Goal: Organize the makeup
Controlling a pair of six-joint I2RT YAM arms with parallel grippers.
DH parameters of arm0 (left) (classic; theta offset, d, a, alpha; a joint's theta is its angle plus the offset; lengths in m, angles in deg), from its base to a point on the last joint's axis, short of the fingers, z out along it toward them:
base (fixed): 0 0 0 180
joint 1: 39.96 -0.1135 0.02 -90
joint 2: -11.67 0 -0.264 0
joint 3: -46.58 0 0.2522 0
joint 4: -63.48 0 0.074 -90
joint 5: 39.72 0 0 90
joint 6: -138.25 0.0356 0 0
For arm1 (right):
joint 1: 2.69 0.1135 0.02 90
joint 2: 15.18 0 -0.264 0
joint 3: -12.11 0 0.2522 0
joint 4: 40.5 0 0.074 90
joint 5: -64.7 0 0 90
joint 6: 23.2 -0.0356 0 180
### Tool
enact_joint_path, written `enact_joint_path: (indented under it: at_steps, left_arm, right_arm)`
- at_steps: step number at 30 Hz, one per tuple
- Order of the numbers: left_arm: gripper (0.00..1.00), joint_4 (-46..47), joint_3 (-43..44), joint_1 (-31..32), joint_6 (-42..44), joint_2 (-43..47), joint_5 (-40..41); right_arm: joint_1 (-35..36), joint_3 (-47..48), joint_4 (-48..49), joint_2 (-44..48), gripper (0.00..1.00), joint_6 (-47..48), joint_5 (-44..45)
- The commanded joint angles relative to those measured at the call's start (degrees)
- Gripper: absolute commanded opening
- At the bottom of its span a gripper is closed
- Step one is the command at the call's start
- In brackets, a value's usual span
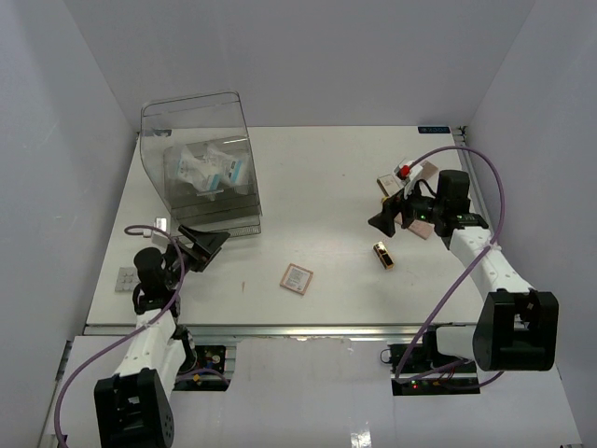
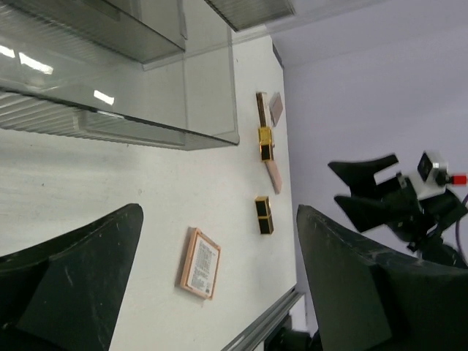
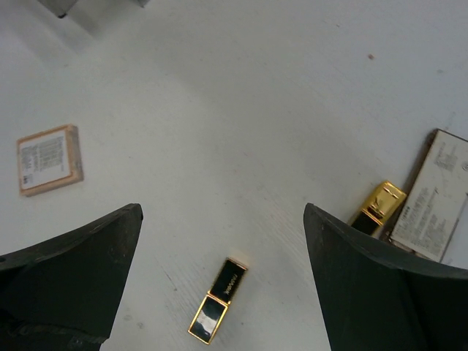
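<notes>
A square pink palette (image 1: 297, 278) lies label up near the table's front middle, also in the left wrist view (image 2: 199, 263) and the right wrist view (image 3: 48, 159). A black-and-gold tube (image 1: 382, 256) (image 3: 218, 300) (image 2: 264, 215) lies to its right, below my right gripper (image 1: 381, 217) (image 3: 223, 212), which hangs open and empty above the table. A second gold tube (image 3: 379, 207) and a rectangular palette (image 3: 437, 196) lie beside that gripper. My left gripper (image 1: 213, 250) (image 2: 219, 212) is open and empty just in front of the clear box. Clear packets (image 1: 207, 171) sit inside the box.
The large clear plastic box (image 1: 201, 163) stands at the back left, its front edge close to my left gripper. More tan palettes (image 1: 417, 224) lie under the right arm. A small grey pad (image 1: 125, 278) rests at the table's left edge.
</notes>
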Motion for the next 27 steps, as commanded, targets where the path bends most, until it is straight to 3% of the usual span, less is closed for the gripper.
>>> enact_joint_path:
  at_steps: [1,5,8,11,14,17,23,27]
  left_arm:
    - [0.98,-7.8,5.6,0.1,8.2,3.0,-7.3]
    - [0.98,-8.7,10.6,0.0,9.4,2.5,-12.6]
    - [0.98,-14.3,17.7,0.2,15.9,1.5,-14.7]
    - [0.98,-25.2,25.9,4.4,27.6,-0.1,-10.1]
    - [0.98,-28.1,27.6,7.8,33.2,-1.1,-5.8]
    - [0.98,-28.3,27.7,8.3,33.8,0.2,-5.1]
    - [0.98,-29.4,27.4,8.3,35.3,4.0,-2.4]
    - [0.98,-29.8,27.7,8.3,35.7,4.8,-1.7]
  right_arm:
    - [-2.2,3.3,-3.8,-2.6,0.96,0.0,10.0]
    - [-2.2,4.5,-3.6,-5.1,0.90,-2.2,21.3]
    - [-2.2,5.2,-3.0,-6.5,0.90,-4.6,25.3]
    - [-1.9,4.8,-0.6,-7.2,0.90,-6.8,31.0]
    - [-1.6,5.4,-0.3,-8.9,0.90,-6.8,38.0]
    - [-1.7,6.7,-4.3,-11.1,0.90,2.3,37.4]
    - [-2.2,11.0,-19.3,-15.1,0.90,24.0,27.6]
    - [-2.2,14.0,-22.7,-19.7,0.90,33.2,28.6]
